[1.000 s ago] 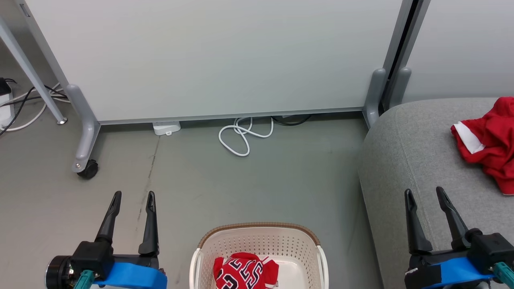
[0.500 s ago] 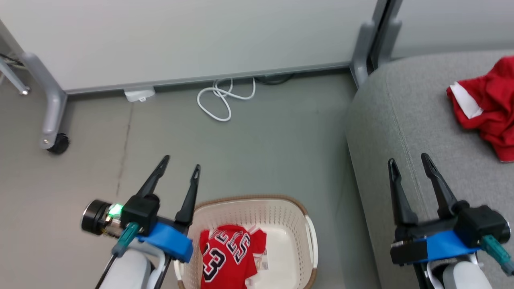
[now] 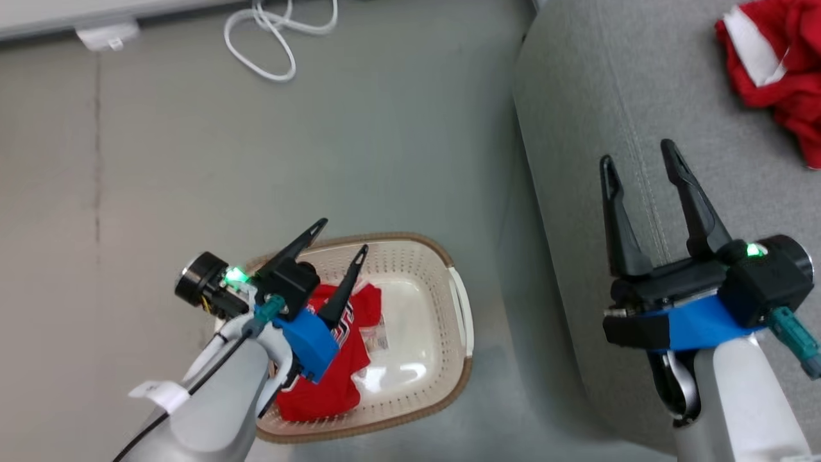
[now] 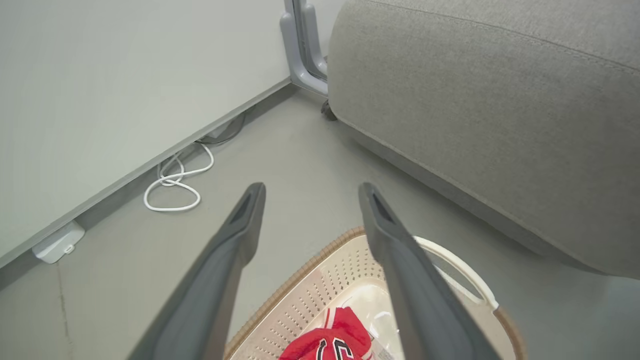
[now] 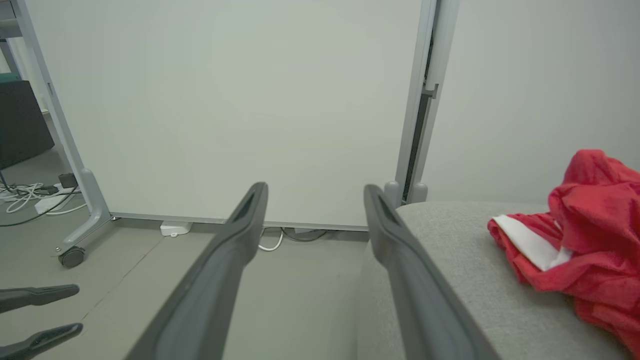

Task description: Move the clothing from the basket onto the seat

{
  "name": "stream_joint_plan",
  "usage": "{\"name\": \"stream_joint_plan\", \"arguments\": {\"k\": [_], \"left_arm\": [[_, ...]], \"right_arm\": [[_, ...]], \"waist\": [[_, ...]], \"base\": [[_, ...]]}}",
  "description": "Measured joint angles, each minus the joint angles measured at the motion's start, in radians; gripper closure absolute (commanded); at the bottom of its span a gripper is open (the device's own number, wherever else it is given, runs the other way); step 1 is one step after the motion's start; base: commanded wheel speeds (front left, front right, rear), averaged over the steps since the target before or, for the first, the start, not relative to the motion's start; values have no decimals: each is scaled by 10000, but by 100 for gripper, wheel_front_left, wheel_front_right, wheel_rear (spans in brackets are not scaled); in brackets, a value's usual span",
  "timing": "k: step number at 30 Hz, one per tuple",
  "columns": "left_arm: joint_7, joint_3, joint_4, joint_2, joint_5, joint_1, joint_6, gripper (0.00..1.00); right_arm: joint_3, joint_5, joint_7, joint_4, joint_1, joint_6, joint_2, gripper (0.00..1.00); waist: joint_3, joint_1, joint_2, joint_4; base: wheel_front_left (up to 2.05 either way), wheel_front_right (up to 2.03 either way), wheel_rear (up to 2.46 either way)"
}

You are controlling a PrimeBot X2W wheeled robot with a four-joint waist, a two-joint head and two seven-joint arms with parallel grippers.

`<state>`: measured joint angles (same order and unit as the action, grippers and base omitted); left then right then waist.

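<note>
Seen from above, a cream perforated basket (image 3: pixel 420 260) stands on a grey floor (image 3: pixel 160 160) beside a large grey seat (image 3: pixel 577 115). A red jersey (image 3: pixel 337 388) with black-and-white numerals lies crumpled in the basket's left half. It is partly hidden by the left gripper (image 3: pixel 344 235), which is held above it with its two dark fingers spread apart and nothing between them. The right gripper (image 3: pixel 636 153) is likewise held wide and empty, over the seat's edge nearest the basket. A plainer red garment (image 3: pixel 786 83) is already laid on the seat, well apart from the basket. The jersey is judged light, limp and thin. It is best pinched at a raised fold near its middle, so that it can be lifted clear of the rim without snagging.
</note>
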<state>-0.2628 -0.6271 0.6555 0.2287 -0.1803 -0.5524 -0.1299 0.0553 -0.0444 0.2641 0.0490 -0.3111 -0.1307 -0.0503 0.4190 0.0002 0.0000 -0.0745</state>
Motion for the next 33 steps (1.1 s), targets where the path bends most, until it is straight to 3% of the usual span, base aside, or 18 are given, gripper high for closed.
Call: {"name": "stream_joint_plan", "arguments": {"k": [18, 33], "left_arm": [[65, -3175, 4316, 163, -1020, -2955, -2, 0], [625, -5079, 5459, 230, -2021, -4291, -2, 0]], "right_arm": [[502, 117, 0, -711, -1789, 0, 4, 0], [566, 73, 0, -1386, -2092, 0, 2, 0]], "waist": [[3128, -1, 0, -752], [4827, -1, -1, -1004]], "base": [[0, 0, 0], [0, 0, 0]]}}
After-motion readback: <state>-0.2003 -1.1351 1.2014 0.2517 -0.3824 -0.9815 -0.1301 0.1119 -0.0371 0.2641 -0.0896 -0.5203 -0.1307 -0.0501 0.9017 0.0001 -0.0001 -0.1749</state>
